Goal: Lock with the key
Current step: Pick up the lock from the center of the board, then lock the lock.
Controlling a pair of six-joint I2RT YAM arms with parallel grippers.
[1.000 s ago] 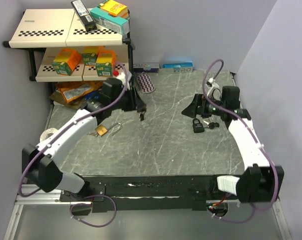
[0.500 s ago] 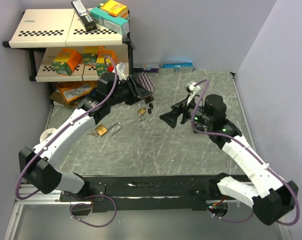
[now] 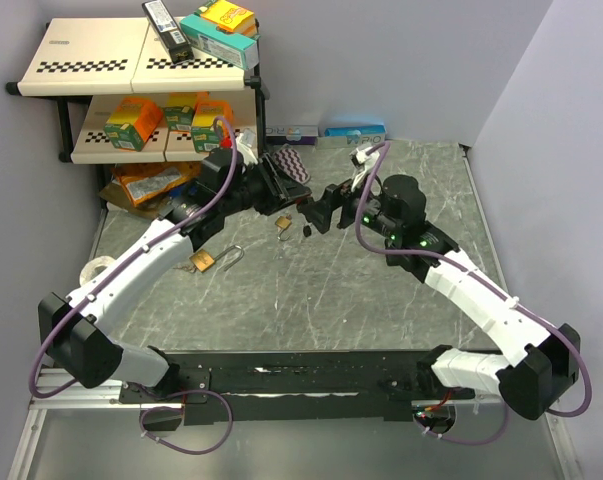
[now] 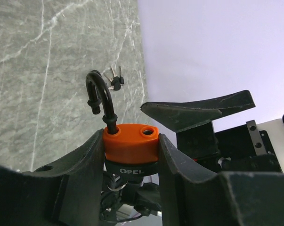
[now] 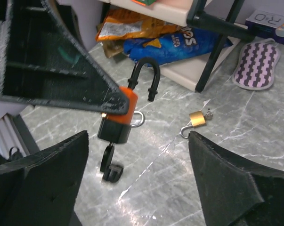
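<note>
We see the left gripper [image 4: 130, 147] clamped on the body of the orange padlock [image 4: 130, 137], which it holds above the table [image 3: 331, 290] with the black shackle [image 4: 100, 94] up and one leg free. Black keys [image 5: 109, 164] hang from the padlock's underside. The right gripper [image 5: 138, 139] sits just beside the padlock, its jaws spread wide and holding nothing. A small brass padlock [image 5: 197, 117] lies on the table near the orange one.

On your grey marbled worktop [image 3: 381, 300], a shelf rack [image 3: 131, 70] stands back-left. A striped pad [image 3: 289, 165] lies just right of the rack, with a large brass padlock [image 3: 203, 262] and a small brass padlock [image 3: 282, 222] in front of it.
</note>
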